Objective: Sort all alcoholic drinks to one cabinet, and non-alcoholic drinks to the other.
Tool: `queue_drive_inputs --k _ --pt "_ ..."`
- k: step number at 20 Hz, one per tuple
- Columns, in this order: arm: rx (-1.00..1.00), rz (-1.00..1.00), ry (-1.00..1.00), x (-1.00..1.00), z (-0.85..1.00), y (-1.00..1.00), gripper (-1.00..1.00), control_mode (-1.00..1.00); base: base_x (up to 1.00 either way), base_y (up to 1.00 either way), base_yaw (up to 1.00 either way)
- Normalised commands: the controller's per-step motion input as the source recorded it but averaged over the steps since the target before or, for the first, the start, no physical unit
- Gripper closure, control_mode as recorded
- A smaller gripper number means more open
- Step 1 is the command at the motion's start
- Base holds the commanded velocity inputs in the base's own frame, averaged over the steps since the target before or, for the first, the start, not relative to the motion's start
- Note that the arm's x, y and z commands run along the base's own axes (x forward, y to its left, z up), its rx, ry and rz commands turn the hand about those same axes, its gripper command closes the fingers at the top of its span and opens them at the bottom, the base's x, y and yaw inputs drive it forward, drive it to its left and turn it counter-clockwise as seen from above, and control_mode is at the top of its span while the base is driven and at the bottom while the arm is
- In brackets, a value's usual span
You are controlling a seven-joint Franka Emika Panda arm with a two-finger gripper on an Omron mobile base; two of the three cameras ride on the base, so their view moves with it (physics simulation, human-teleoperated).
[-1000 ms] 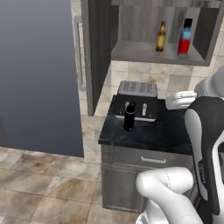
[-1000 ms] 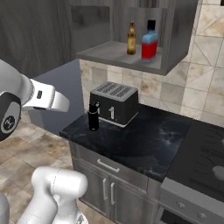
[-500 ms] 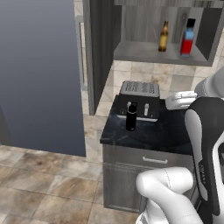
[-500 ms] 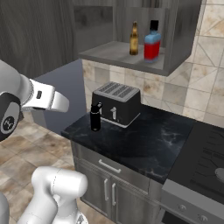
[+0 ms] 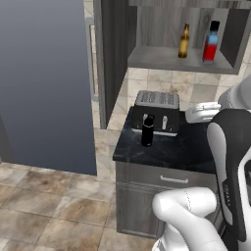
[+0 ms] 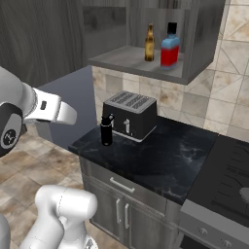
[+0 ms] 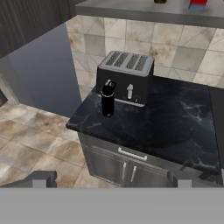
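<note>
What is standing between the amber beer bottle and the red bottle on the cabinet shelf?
Nothing: in the right base view, bare shelf separates the amber beer bottle and the red bottle.

Black marble counter [image 6: 165, 160] carrying a dark toaster [image 6: 130, 115] with a small black bottle [image 6: 106, 130] just beside it. Above, an open cabinet shelf [image 6: 121, 58] holds an amber beer bottle [image 6: 150, 44] and a red-and-blue bottle [image 6: 170, 46].

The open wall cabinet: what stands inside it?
On the cabinet's shelf stand an amber beer bottle and a red-and-blue bottle. Its upper interior is cut off from view.
</note>
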Motion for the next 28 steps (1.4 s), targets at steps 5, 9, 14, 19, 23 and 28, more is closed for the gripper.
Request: queue_drive_inputs --k 5,9,14,19,23,28 --pt "0.0 0.0 0.0 0.0 -0.09 0.0 -1.0 -1.0 0.0 0.0 0.0" --pt "0.0 0.0 0.0 0.0 -0.25 0.1 -1.0 -1.0 0.0 0.0 0.0" --pt "0.0 0.0 0.0 0.0 -0.34 0.12 -1.0 -1.0 0.0 0.0 0.0" --pt "0.02 0.0 0.0 0.0 -0.32 0.02 -1.0 -1.0 0.0 0.0 0.0" --pt "0.06 0.0 0.05 0.15 -0.22 0.0 -1.0 -1.0 0.0 0.0 0.0" --pt "0.04 0.0 0.05 0.24 -0.24 0.0 -1.0 -1.0 0.0 0.0 0.0"
